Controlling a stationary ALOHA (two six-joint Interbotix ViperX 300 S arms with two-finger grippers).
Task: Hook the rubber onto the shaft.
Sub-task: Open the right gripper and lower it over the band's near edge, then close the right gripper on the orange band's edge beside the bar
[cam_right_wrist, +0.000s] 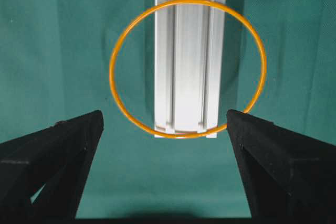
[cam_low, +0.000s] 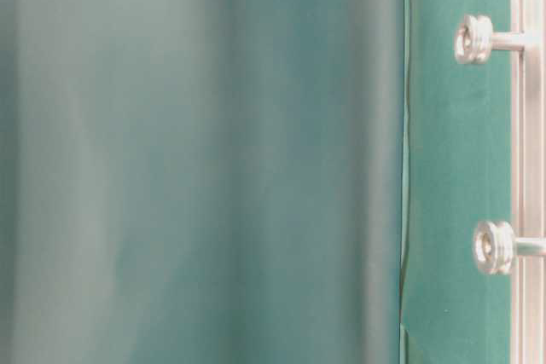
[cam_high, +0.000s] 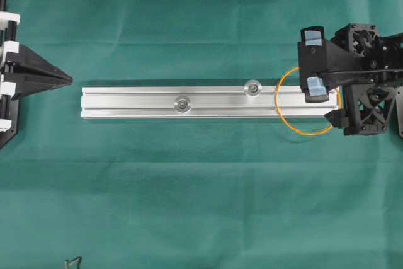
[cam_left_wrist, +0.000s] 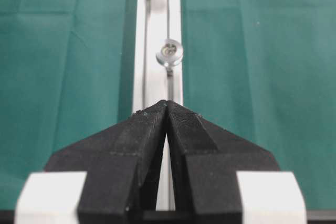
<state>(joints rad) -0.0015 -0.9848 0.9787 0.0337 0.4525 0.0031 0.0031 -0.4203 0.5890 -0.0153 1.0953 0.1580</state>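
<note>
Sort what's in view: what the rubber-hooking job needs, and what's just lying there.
For the job:
- orange rubber band, lying across the silver rail's end
- two shafts on the silver rail
- right gripper, open, near the band

Just there:
- left gripper, shut, at the rail's other end
- green cloth
- small dark object at the cloth's edge

An orange rubber band (cam_right_wrist: 188, 68) is seen as a near-round loop, laid across the end of a silver rail (cam_right_wrist: 190, 61) on green cloth (cam_right_wrist: 63, 40). The rail's end is ringed by the loop. The right gripper (cam_right_wrist: 165, 124) is held wide open, its black fingers (cam_right_wrist: 73, 140) flanking the loop's near edge, apart from it.
</note>
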